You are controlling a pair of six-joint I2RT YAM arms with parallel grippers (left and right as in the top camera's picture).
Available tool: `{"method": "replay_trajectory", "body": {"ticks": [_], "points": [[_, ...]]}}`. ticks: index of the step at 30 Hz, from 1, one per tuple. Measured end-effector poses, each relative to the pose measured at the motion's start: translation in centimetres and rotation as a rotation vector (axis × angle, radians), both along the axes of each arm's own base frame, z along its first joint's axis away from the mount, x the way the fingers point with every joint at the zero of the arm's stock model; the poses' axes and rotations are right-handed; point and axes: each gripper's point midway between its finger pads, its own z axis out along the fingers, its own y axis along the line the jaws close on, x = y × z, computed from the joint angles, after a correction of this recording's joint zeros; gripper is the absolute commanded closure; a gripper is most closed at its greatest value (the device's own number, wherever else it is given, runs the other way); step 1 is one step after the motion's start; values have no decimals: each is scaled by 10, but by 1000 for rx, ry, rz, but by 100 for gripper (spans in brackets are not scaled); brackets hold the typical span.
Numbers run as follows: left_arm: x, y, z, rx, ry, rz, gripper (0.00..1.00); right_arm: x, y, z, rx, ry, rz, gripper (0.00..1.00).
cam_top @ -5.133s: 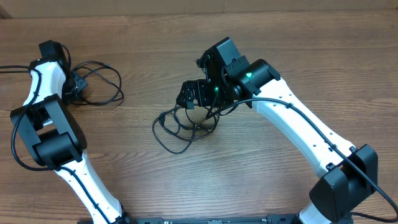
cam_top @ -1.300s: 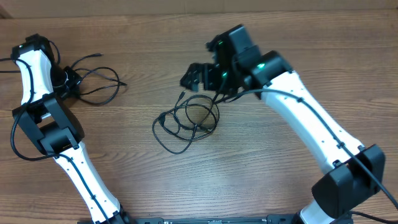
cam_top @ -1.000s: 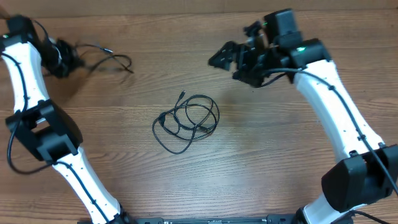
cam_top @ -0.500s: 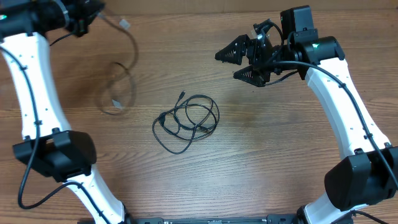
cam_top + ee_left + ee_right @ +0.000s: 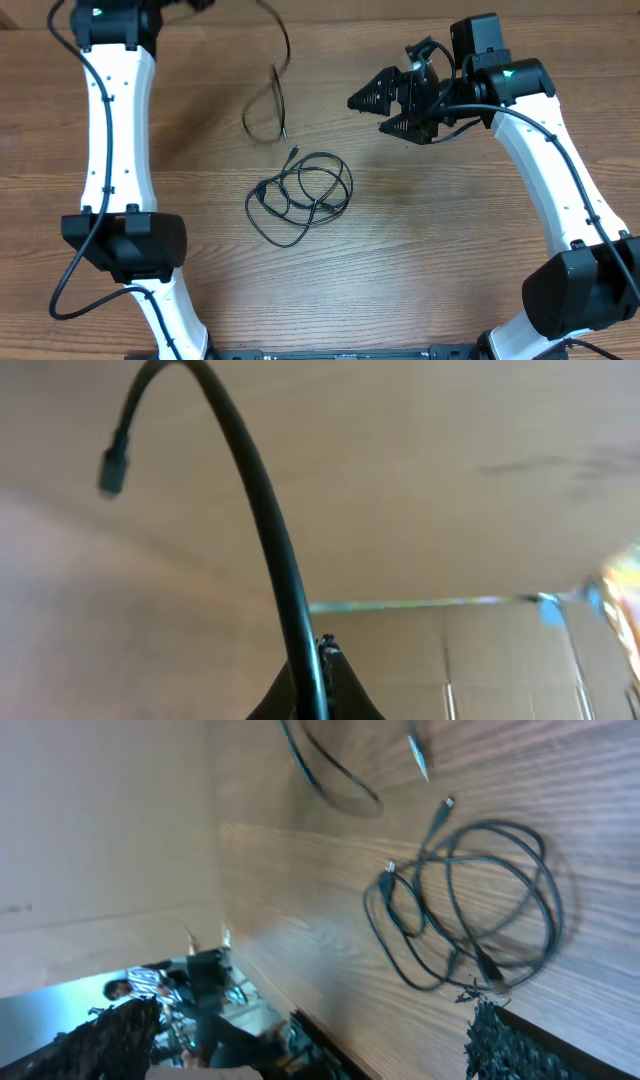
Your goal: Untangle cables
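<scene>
Well above the wooden table (image 5: 450, 290), up and right of the coiled bundle of cables (image 5: 300, 195): right gripper (image 5: 366, 114), jaws spread wide, gripping nothing. Far up-left of the bundle: left gripper (image 5: 312, 695), jaws pinched tight on one loose cable (image 5: 275, 95). Bundle itself flat mid-table. Loose cable's loop hanging just up-left of the bundle, plug (image 5: 112, 465) free.

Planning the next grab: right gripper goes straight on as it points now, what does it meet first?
Likely bare table, between the coiled cables and the lifted cable; the right gripper is open and tilted down, but depth is unclear.
</scene>
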Motion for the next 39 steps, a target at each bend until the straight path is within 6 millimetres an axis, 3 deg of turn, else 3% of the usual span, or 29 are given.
{"method": "replay_trajectory", "body": {"ticks": [5,8,11,15,21,25,27,29,33,39], "points": [[5,-12,37,-33,-154,4,96,-4,-8,-6,-30,14,1,0],[6,-22,43,-49,-167,12,96,-1,-21,-8,-39,24,-27,0],[3,-47,43,-57,-161,-1,96,4,-44,-8,-46,41,-79,0],[-10,-103,43,-65,-154,-42,96,6,-82,-4,-50,62,-168,0],[-50,-207,37,-23,-164,-112,96,-5,-123,14,-77,35,-257,0],[-83,-261,23,76,-183,-150,84,-14,-135,24,-89,4,-272,0],[-93,-276,14,132,-190,-162,71,-17,-138,27,-97,-13,-270,0],[-97,-280,3,187,-181,-164,39,-18,-143,26,-112,-24,-271,0],[-88,-270,-35,293,-101,-144,0,-17,-152,20,-168,-34,-279,0],[-76,-233,-97,520,17,-126,0,-16,-163,11,-247,-37,-294,0]]}}
